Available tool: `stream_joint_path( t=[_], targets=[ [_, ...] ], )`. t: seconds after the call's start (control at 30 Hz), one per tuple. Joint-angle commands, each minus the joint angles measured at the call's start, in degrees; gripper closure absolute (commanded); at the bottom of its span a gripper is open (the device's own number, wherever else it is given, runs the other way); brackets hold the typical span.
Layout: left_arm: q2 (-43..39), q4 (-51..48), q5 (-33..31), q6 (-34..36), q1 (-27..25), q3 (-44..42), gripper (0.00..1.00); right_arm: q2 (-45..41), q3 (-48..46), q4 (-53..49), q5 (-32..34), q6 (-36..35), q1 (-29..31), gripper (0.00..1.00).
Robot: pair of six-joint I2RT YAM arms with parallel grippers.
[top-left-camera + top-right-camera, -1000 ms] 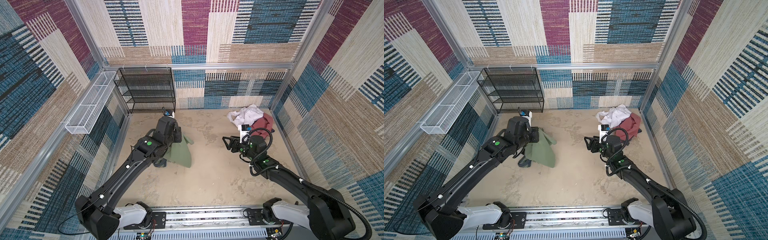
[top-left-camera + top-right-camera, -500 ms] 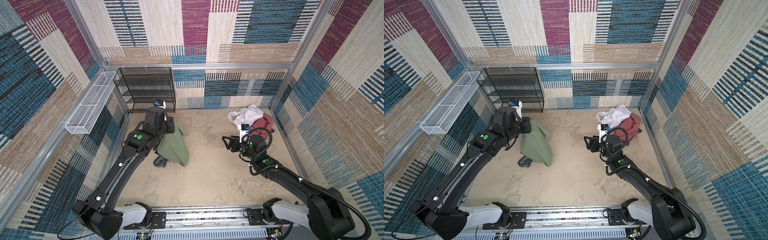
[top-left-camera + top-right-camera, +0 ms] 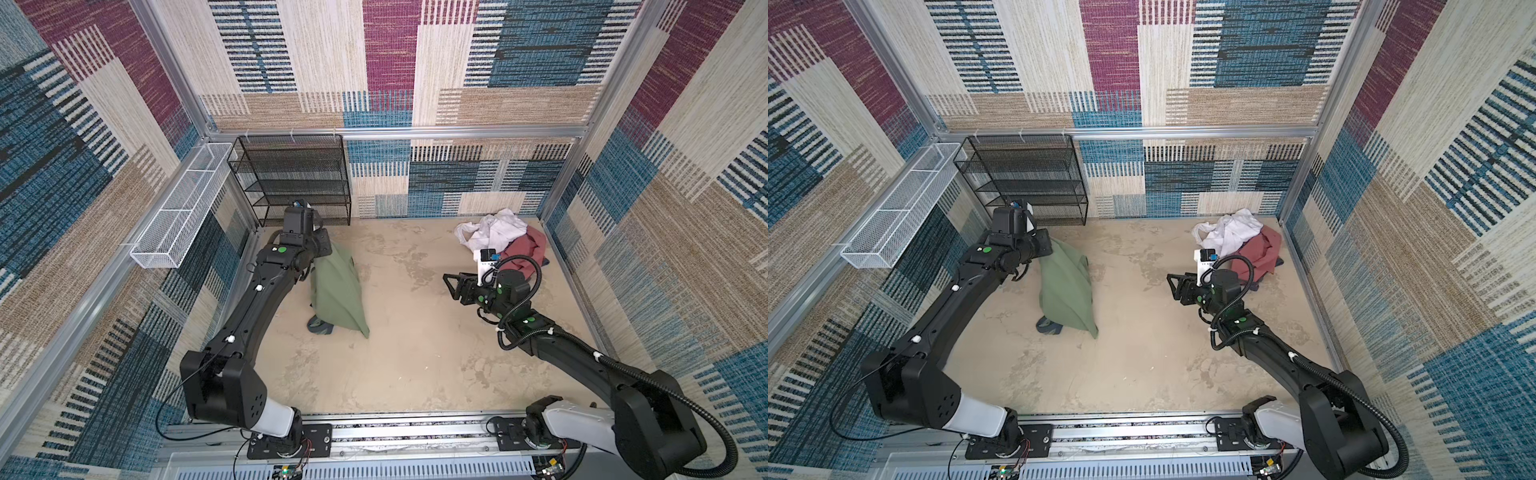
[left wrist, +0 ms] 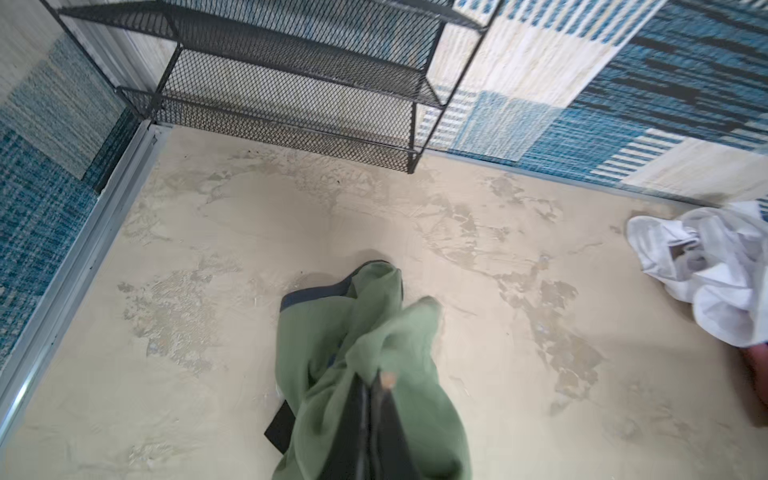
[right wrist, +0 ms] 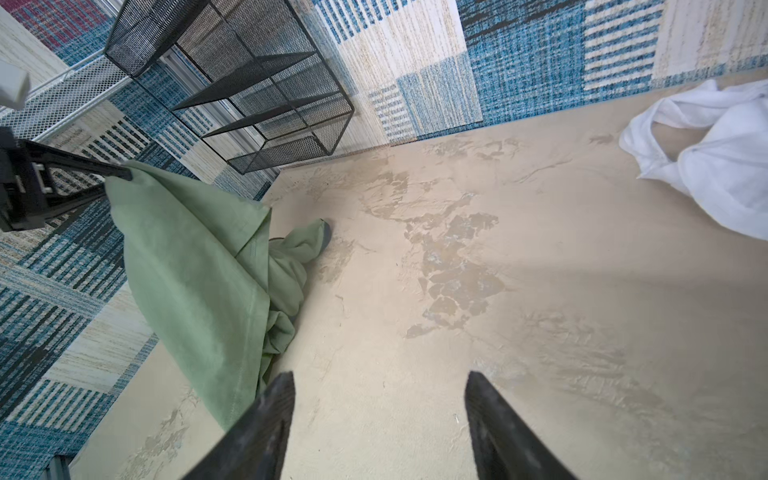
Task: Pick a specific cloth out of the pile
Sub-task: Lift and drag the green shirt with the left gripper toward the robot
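The olive-green cloth (image 3: 337, 291) (image 3: 1065, 286) hangs in a long fold from my left gripper (image 3: 329, 246) (image 3: 1049, 246), which is shut on its top edge. Its lower end, with grey-blue trim, rests on the floor. In the left wrist view the closed jaws pinch the cloth (image 4: 374, 328) at the left gripper (image 4: 374, 377). The pile (image 3: 505, 241) (image 3: 1241, 243), a white garment over a salmon-red one, lies in the back right corner, apart from the cloth. My right gripper (image 3: 449, 284) (image 3: 1174, 285) (image 5: 380, 376) stands open above bare floor, between the pile and the cloth (image 5: 195, 266).
A black mesh shelf (image 3: 291, 178) (image 4: 291, 83) stands against the back wall, just behind the left gripper. A white wire basket (image 3: 183, 208) hangs on the left wall. The arms' base rail (image 3: 395, 432) runs along the front edge. Patterned walls close in the sandy floor.
My left gripper has moved back and left toward the shelf, drawing the cloth along with it. The right arm has not moved.
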Motion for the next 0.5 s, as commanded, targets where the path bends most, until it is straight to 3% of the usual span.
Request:
stream_joint_path(
  t=[0.0,0.37,0.47],
  targets=[
    [2.6,3.8,1.6,-1.7,1.7,-1.0,1.00,0.4,0.4,1.8,-0.5,0.3,0.0,0.32],
    [9.9,4.5,-0.2,-3.5,3.2,-6.7,1.00,1.9,1.3,1.6,-0.4,0.0,0.0,0.32],
    [9.9,1.5,-1.4,-4.2,3.3,-6.7,0.71,2.0,1.4,1.4,-0.8,-0.1,0.0,0.32]
  ],
)
